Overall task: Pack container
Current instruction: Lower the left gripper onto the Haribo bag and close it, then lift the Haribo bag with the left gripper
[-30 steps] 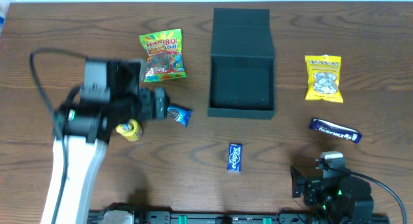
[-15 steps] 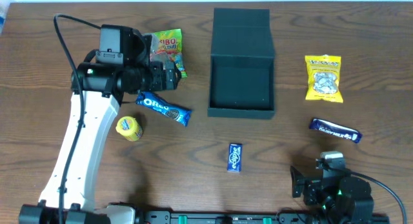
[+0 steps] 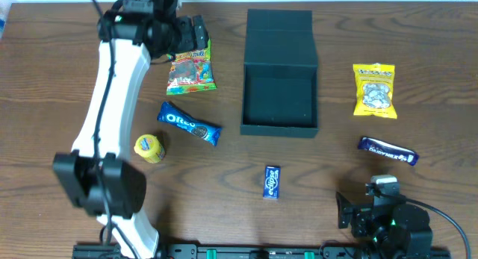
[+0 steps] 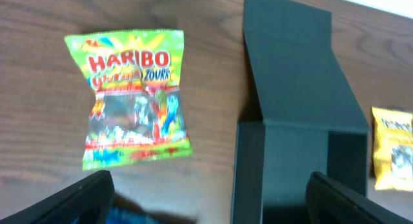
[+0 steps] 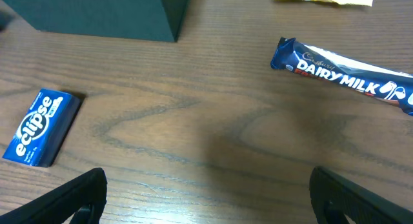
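Both pincers released; the container stands open at mid-table.

The left gripper [image 4: 210,185] hangs above the Haribo bag [image 4: 135,98], jaws spread wide with nothing between them. Just right of the bag is the container [image 3: 278,102], its lid flap [image 3: 278,35] folded back flat. The right gripper [image 5: 206,179], equally spread and holding nothing, sits low at the near right of the table [image 3: 328,184], with the eclipse pack [image 5: 42,127] on one side and the Dairy Milk bar [image 5: 348,79] on the other. An Oreo packet [image 3: 188,124] lies left of the container, a yellow snack packet [image 3: 374,89] right of it.

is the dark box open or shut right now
Open. The container has its flap lid folded back flat behind it, and the overhead view looks straight into its bare inside.
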Available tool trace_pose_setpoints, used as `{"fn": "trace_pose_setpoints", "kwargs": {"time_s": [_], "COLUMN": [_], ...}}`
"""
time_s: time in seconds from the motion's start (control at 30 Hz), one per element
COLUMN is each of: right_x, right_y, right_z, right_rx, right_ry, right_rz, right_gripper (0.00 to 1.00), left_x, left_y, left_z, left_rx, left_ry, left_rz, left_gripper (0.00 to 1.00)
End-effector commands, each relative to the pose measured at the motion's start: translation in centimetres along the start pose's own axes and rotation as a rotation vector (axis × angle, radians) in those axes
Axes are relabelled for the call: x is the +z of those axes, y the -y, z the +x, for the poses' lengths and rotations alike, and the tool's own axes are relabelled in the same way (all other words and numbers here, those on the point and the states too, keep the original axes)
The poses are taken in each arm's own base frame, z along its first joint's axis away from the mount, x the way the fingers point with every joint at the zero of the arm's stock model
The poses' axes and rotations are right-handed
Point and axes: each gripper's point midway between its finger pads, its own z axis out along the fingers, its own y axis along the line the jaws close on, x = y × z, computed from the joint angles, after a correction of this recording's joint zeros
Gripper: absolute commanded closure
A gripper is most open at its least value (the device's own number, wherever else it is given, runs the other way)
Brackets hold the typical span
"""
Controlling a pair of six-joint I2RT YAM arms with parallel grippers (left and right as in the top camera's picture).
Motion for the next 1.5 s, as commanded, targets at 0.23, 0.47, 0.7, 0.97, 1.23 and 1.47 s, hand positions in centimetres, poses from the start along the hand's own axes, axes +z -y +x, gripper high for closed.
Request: {"fn": "trace_pose_setpoints", "kwargs": {"time_s": [0.23, 0.47, 0.7, 0.97, 1.23, 1.47], "right_x": [0.1, 0.1, 0.1, 0.1, 0.1, 0.1], "right_y": [0.2, 0.2, 0.2, 0.2, 0.2, 0.2], "right_z": [0.2, 0.2, 0.2, 0.2, 0.2, 0.2], "right_rx": [0.015, 0.015, 0.015, 0.015, 0.015, 0.015], "right_ry": [-0.005, -0.005, -0.005, -0.005, -0.005, -0.005], "right_rz": [0.011, 0.011, 0.011, 0.011, 0.011, 0.011], "right_gripper": [0.01, 0.01, 0.01, 0.01, 0.01, 0.01], "left_x": [7.9, 12.6, 15.7, 16.6, 16.4, 16.9], "left_y": [-4.6, -6.3, -7.3, -8.5, -9.8, -9.6], "left_z": [1.6, 3.2, 4.1, 3.4, 3.4, 3.9], "left_rx": [-0.044, -0.056, -0.068, -0.090, -0.111, -0.098], "left_ry": [-0.126, -0.190, -0.214, -0.171, -0.153, -0.160], "left_rz": [-0.148, -0.168, -0.174, -0.233, -0.314, -0.339], "left_gripper": [0.04, 0.04, 0.04, 0.04, 0.04, 0.04]}}
